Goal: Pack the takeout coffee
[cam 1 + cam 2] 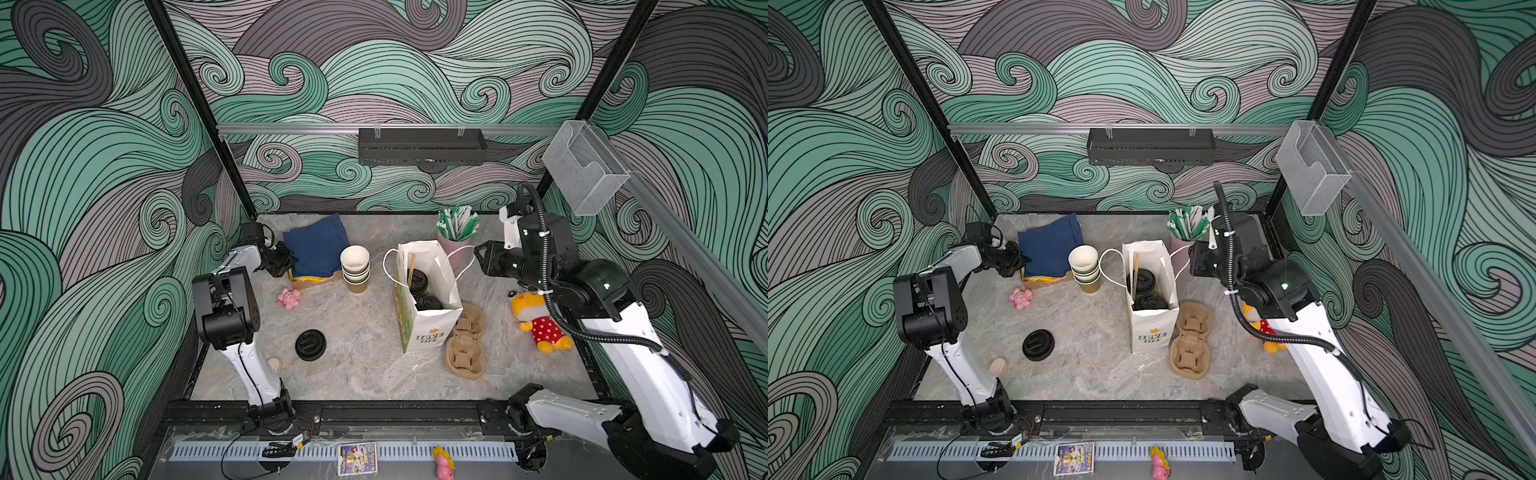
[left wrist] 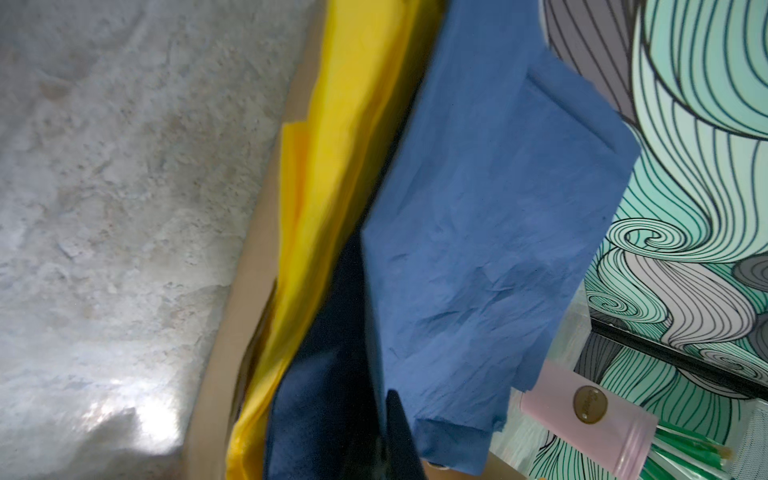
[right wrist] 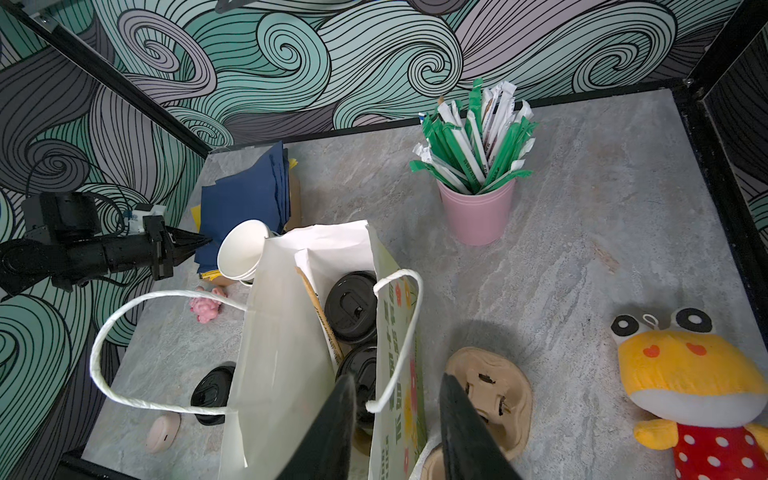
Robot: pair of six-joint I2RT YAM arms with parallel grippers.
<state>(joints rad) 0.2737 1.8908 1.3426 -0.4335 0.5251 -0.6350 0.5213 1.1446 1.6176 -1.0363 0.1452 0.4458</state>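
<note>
Pink straw cup [image 3: 478, 216], pulp carrier [image 1: 466, 353] and plush toy [image 1: 540, 324] sit on table [image 1: 365, 374].

Looks like a robotics lab cell staged as a café counter: boxed in by wave-printed panels [image 1: 95, 166] on black frame posts [image 1: 199, 108], floored with a marble-look tabletop [image 1: 374, 374], fitted with two robot arms [image 1: 249, 365] [image 1: 636, 361] on a front rail [image 1: 395, 415], dressed with a paper bag [image 1: 428, 332], wrapped straws [image 1: 457, 224], napkins [image 1: 320, 245], stacked cups [image 1: 355, 266].

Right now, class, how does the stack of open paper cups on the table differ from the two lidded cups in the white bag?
The stacked cups are lidless, white insides showing; the bagged cups wear black sip lids. The stacked cups nest together on the table; the bagged cups sit side by side inside the paper bag. Both stand upright.
</note>
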